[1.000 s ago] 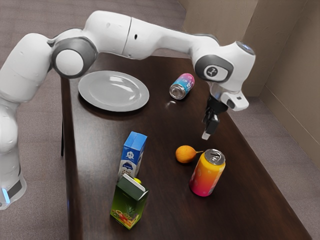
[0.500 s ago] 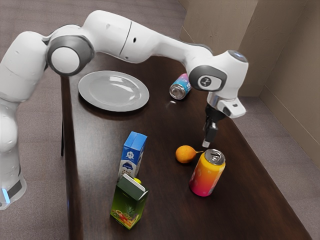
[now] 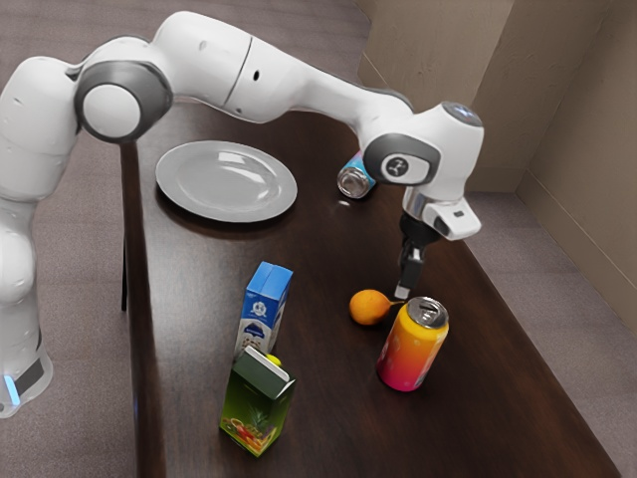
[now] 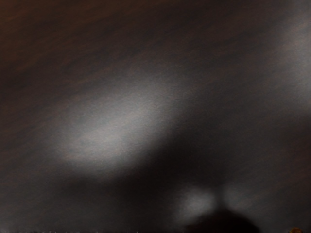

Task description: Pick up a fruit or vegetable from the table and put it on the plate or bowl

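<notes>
Resting fruit (image 3: 368,307) just beside tool (image 3: 404,291)

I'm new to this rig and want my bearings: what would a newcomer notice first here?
The big white arm sweeps over the dark table, its claw hanging right by a small orange fruit. An upright orange-pink can stands just beside that fruit, and a grey plate lies at the table's far end.

White arm (image 3: 249,75) arched over the table (image 3: 328,249), elbow raised, wrist bent downward, black gripper (image 3: 402,290) hung low above the table (nearly vertical).
</notes>
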### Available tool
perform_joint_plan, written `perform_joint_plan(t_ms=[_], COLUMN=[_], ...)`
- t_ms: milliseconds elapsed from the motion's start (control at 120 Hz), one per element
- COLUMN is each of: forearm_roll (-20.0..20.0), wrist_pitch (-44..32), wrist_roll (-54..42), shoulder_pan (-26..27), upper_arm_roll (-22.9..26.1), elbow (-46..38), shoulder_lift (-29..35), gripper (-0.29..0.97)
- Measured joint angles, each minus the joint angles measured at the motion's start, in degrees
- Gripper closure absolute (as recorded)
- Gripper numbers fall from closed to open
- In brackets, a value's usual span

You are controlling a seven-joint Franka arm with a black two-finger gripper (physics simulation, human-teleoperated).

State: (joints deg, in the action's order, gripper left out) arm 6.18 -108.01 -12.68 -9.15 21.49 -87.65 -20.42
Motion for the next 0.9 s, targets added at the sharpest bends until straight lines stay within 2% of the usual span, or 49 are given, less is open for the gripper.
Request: perform_joint_plan(t_ms=[517, 900], forearm_roll=[-0.7, -1.0], wrist_pitch=[-0.7, -2.6], wrist_roll=[-0.8, -1.0], shoulder_pan=[0.0, -0.3], upper_arm_roll=[2.5, 2.2], elbow=[-3.9, -11.0], shoulder_lift=[0.7, 5.6], gripper=[0.00, 0.00])
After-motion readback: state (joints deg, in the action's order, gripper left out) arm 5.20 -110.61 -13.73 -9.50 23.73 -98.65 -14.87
